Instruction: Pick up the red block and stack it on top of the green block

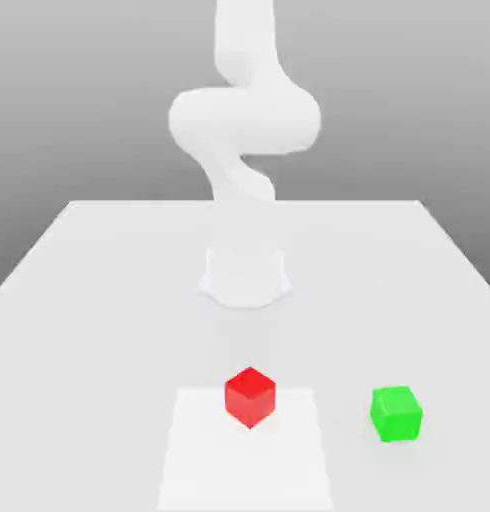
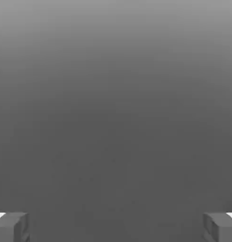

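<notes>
"Where's the red block (image 1: 250,397) from where you're standing?"

"Down on the bench (image 1: 79,340), in front of the arm (image 1: 245,120), by the far edge of that pale patch (image 1: 244,465). The green block (image 1: 396,413) sits well apart from it, off the patch, toward the exterior view's right."

"And the hand (image 2: 116,227)?"

"Its fingers stand wide apart, with nothing held between them. I'd say the job is at its very start: get over the red block and line up."

"How would you do that well?"

"Look at how it's turned. It shows a corner toward us, so I'd twist the wrist until the fingers face two opposite sides. Come in on the corners and it could swivel or squirt out. Then straight down, centred, closing only once the fingers are low around it."

"And after that?"

"Lift it high enough to clear the green one before going across. The green block is turned differently, so I'd match its faces, lower gently and let go only when the red one rests flat. They look the same size, so a sloppy placement could tip off."

"Is that patch some sort of tray?"

"It looks flat to me, a mat or a marking rather than a container. I can't tell which."
</notes>
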You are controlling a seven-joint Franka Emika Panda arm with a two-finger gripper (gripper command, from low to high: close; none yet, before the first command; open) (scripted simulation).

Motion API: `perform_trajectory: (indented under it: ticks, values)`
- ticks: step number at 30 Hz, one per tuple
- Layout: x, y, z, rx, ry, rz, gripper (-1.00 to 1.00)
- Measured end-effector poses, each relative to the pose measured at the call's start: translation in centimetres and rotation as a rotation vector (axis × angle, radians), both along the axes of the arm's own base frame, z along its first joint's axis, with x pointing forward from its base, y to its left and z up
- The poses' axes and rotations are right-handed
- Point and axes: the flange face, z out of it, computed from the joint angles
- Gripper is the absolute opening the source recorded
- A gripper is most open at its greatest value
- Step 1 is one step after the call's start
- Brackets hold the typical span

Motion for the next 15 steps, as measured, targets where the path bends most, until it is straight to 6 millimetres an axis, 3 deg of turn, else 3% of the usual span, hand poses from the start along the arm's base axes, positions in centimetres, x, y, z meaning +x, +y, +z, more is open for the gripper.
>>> perform_trajectory:
  ticks: [4,8,12,15]
  values:
    - [3.7,-0.3,-9.9,-0.055,0.145,0.127,0.0]
    - [5.0,0.2,-19.9,-0.114,0.285,0.263,0.0]
    - [3.9,0.8,-30.0,-0.178,0.431,0.416,0.0]
    - [1.2,1.2,-37.6,-0.232,0.55,0.548,0.0]
